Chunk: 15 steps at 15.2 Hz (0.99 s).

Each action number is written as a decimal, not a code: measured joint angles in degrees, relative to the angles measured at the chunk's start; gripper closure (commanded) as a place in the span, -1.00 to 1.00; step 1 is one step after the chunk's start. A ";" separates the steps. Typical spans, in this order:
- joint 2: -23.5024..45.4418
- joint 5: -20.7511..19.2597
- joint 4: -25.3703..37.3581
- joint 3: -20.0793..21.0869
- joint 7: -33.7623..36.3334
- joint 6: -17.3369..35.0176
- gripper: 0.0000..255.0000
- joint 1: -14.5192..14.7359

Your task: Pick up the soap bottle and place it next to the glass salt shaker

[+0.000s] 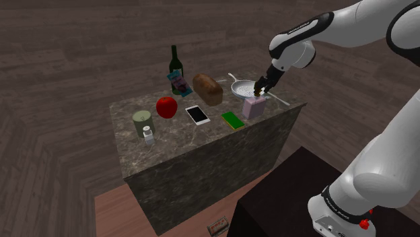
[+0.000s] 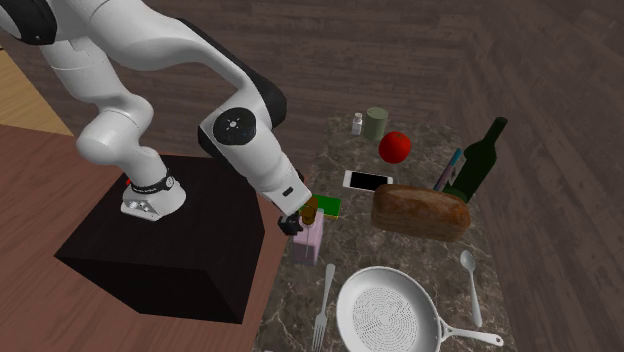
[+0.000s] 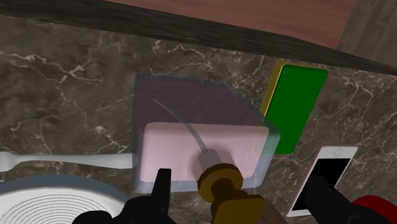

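Pink soap bottle (image 1: pixel 253 108) upright; salt shaker (image 1: pixel 149 138) well apart.

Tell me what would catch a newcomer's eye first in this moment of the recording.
The black gripper hangs just above the pale pink soap bottle at the right end of the marble counter in the shoulder view, open around its brass pump. The salt shaker stands at the opposite end beside a greenish can, a bright red apple nearby.

Shoulder cam: behind stand (image 1: pixel 283 195), looks down across counter (image 1: pixel 175 134), mid-range. 2nd ext cam: high at pan (image 2: pixel 390 310) end, looks along counter, nearer. Wrist cam: close over soap bottle (image 3: pixel 203 140). All share counter top.
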 measured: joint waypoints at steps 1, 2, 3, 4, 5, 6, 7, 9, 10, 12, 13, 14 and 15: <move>0.00 0.02 -0.03 0.01 0.00 0.04 -1.00 0.01; 0.01 0.03 -0.04 0.01 -0.01 0.06 -1.00 0.01; 0.02 0.04 -0.04 0.02 -0.02 0.07 -1.00 0.01; 0.02 0.04 -0.04 0.02 -0.02 0.07 1.00 0.01; 0.02 0.04 -0.04 0.02 -0.02 0.07 1.00 0.01; 0.00 0.04 -0.02 0.01 -0.02 0.07 1.00 0.01; 0.00 0.04 -0.03 0.01 -0.02 0.07 1.00 0.01; 0.00 0.04 -0.03 0.02 -0.02 0.07 1.00 0.01; 0.00 0.04 -0.03 0.02 -0.02 0.07 1.00 0.02; -0.01 0.04 -0.03 0.02 -0.01 0.07 1.00 0.02; -0.01 0.04 -0.03 0.02 -0.01 0.07 1.00 0.02; 0.00 0.05 -0.03 0.02 -0.01 0.07 1.00 0.02; -0.23 -0.25 0.10 -0.03 0.22 -0.26 1.00 -0.01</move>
